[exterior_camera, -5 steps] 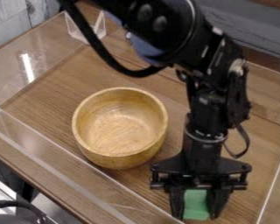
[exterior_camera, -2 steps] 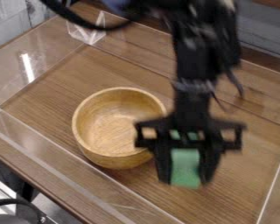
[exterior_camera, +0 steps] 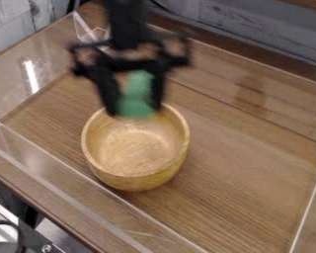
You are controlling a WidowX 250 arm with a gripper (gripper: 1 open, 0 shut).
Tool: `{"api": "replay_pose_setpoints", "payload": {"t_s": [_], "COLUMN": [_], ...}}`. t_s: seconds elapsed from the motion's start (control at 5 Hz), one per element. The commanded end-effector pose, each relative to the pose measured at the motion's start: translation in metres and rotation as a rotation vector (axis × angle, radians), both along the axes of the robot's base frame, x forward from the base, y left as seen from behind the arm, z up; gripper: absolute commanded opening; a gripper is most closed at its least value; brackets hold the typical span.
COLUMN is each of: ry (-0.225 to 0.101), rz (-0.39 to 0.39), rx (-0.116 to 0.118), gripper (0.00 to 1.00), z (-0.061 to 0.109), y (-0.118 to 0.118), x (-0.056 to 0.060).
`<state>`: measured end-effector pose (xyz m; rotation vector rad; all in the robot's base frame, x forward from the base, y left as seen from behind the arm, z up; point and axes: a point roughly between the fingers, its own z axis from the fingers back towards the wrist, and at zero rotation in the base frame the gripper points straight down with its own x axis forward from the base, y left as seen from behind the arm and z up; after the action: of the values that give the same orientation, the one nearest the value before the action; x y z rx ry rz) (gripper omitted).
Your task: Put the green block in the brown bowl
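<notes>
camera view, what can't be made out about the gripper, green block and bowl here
- Gripper: motion-blurred, so finger contact on the green block is unclear.
- Green block: sides covered by the fingers, edges smeared.
- Brown bowl: far rim hidden behind the block.
- Arm: cut off by the top edge.

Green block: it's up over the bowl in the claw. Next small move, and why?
Probably lower a little, then open. The claw is shut on the green block, which hangs above the far rim of the brown bowl, not yet inside. The picture is blurred, so nudging toward the bowl's middle first looks safer.
</notes>
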<state>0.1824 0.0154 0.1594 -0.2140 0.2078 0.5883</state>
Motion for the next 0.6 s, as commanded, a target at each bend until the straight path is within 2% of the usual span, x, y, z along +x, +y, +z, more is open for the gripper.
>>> {"api": "replay_pose_setpoints", "payload": {"t_s": [0.0, 0.2, 0.4], "ry": [-0.082, -0.104, -0.110], "rz": [-0.091, -0.192, -0.295], "rx": [-0.009, -0.019, -0.028], "gripper": [0.00, 0.00, 0.00], "z": [0.020, 0.017, 0.009], "y": [0.040, 0.046, 0.024], "x": [-0.002, -0.002, 0.002]}}
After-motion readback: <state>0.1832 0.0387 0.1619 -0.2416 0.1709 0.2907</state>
